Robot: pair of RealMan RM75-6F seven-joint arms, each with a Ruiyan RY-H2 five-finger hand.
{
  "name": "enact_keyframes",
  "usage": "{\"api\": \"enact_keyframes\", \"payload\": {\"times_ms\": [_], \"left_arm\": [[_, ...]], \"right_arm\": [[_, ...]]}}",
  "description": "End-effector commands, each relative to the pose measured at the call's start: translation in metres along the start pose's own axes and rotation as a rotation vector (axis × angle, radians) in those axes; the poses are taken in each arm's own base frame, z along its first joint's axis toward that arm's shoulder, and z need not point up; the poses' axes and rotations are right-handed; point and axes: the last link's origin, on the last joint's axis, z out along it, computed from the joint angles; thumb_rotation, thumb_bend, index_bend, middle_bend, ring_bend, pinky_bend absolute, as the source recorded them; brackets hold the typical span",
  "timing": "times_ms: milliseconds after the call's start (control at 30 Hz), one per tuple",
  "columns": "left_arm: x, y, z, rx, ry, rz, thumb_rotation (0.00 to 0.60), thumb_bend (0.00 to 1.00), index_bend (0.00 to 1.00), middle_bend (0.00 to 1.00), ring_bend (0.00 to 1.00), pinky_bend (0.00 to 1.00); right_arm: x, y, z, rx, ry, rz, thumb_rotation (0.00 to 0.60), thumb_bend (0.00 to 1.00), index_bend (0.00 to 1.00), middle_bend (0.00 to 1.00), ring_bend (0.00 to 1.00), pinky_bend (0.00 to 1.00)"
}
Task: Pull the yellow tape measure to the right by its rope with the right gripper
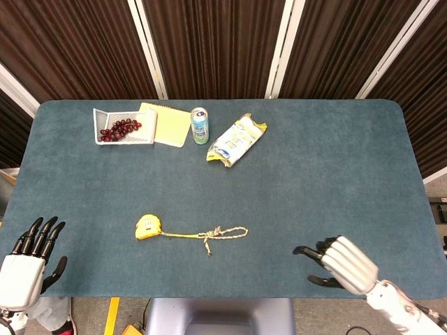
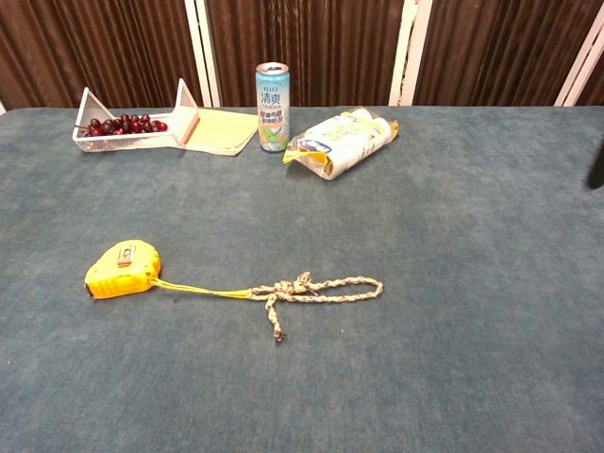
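Observation:
The yellow tape measure [image 1: 148, 227] [image 2: 123, 268] lies on the blue table, left of centre near the front. Its rope [image 1: 223, 234] [image 2: 316, 290] runs right from it, knotted, ending in a loop. My right hand [image 1: 342, 262] hovers at the front right, well to the right of the rope's loop, its dark fingers spread toward the left and holding nothing. My left hand [image 1: 31, 255] stays at the front left corner, fingers apart and empty. The chest view shows only a dark sliver at its right edge, no clear hand.
At the back left stand a white basket [image 1: 105, 115] [image 2: 90, 113] with dark red grapes, a yellow notepad [image 1: 167, 124] [image 2: 222, 129], a drink can [image 1: 200, 125] [image 2: 272, 94] and a snack bag [image 1: 237, 139] [image 2: 342, 130].

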Motion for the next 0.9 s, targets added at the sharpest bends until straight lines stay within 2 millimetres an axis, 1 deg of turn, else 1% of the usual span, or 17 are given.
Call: {"api": "enact_keyframes", "payload": {"times_ms": [33, 133, 233, 300, 433, 533, 700, 900], "left_arm": [[0.0, 0.0, 0.0, 0.0, -0.001, -0.001, 0.6, 0.37, 0.12, 0.09, 0.05, 0.26], [0.0, 0.001, 0.0, -0.01, -0.006, 0.0, 0.6, 0.37, 0.12, 0.09, 0.05, 0.26], [-0.001, 0.001, 0.0, -0.013, -0.012, 0.0, 0.6, 0.37, 0.12, 0.09, 0.05, 0.26], [-0.002, 0.001, 0.0, -0.013, -0.016, -0.001, 0.6, 0.37, 0.12, 0.09, 0.05, 0.26], [-0.001, 0.001, -0.001, -0.02, -0.014, -0.004, 0.6, 0.37, 0.12, 0.09, 0.06, 0.26], [-0.001, 0.001, -0.001, -0.021, -0.014, -0.006, 0.6, 0.37, 0.12, 0.09, 0.06, 0.26], [-0.001, 0.001, 0.0, -0.022, -0.017, -0.009, 0.6, 0.37, 0.12, 0.09, 0.06, 0.26], [0.0, 0.001, -0.001, -0.028, -0.017, -0.014, 0.6, 0.37, 0.12, 0.09, 0.06, 0.26]], "right_arm": [[-0.006, -0.017, 0.048, 0.034, -0.09, -0.048, 0.6, 0.15, 0.54, 1.0, 0.89, 1.0], [-0.014, -0.024, 0.07, 0.035, -0.132, -0.037, 0.6, 0.28, 0.57, 1.0, 0.89, 1.0], [-0.024, -0.027, 0.088, 0.027, -0.171, -0.052, 0.6, 0.37, 0.58, 1.0, 0.89, 1.0], [-0.029, -0.028, 0.098, 0.018, -0.184, -0.068, 0.6, 0.4, 0.59, 1.0, 0.9, 1.0], [-0.04, -0.028, 0.12, -0.013, -0.194, -0.102, 0.6, 0.41, 0.6, 1.0, 0.91, 1.0], [-0.047, -0.029, 0.132, -0.037, -0.213, -0.104, 0.6, 0.42, 0.6, 1.0, 0.91, 1.0], [-0.059, -0.032, 0.146, -0.058, -0.258, -0.116, 0.6, 0.42, 0.59, 1.0, 0.91, 1.0], [-0.079, -0.031, 0.161, -0.093, -0.302, -0.17, 0.6, 0.42, 0.58, 1.0, 0.91, 1.0]]}}
